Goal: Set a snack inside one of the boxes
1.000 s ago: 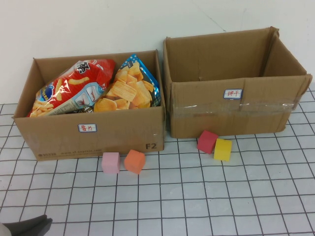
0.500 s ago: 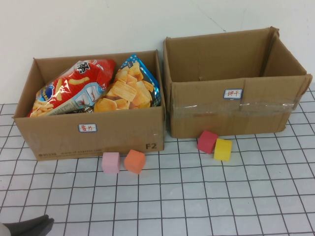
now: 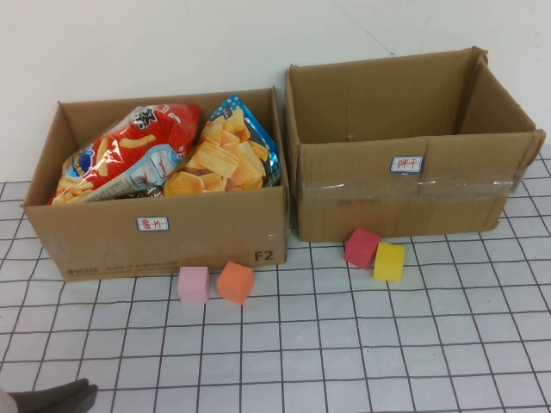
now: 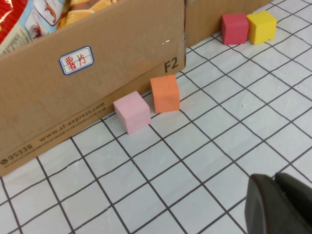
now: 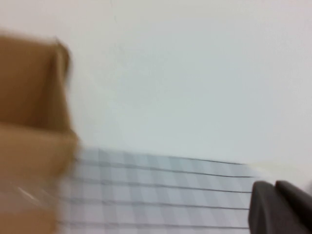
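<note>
Two snack bags lie in the left box (image 3: 155, 245): a red one (image 3: 129, 151) and a blue one printed with chips (image 3: 228, 155). The right box (image 3: 413, 194) shows nothing inside. My left gripper (image 3: 86, 394) is at the near left edge of the table, well short of the left box, shut and holding nothing. In the left wrist view the left gripper (image 4: 274, 178) hovers over the gridded table, facing that box's front wall (image 4: 97, 83). My right gripper (image 5: 273, 185) appears only in its wrist view, shut and empty, beside a corner of a box (image 5: 29, 126).
A pink block (image 3: 194, 285) and an orange block (image 3: 235, 282) sit in front of the left box. A red block (image 3: 362, 248) and a yellow block (image 3: 389, 261) sit in front of the right box. A white wall stands behind both boxes.
The left gripper has shifted slightly at the bottom edge of the high view. Boxes, bags and blocks have not moved.
</note>
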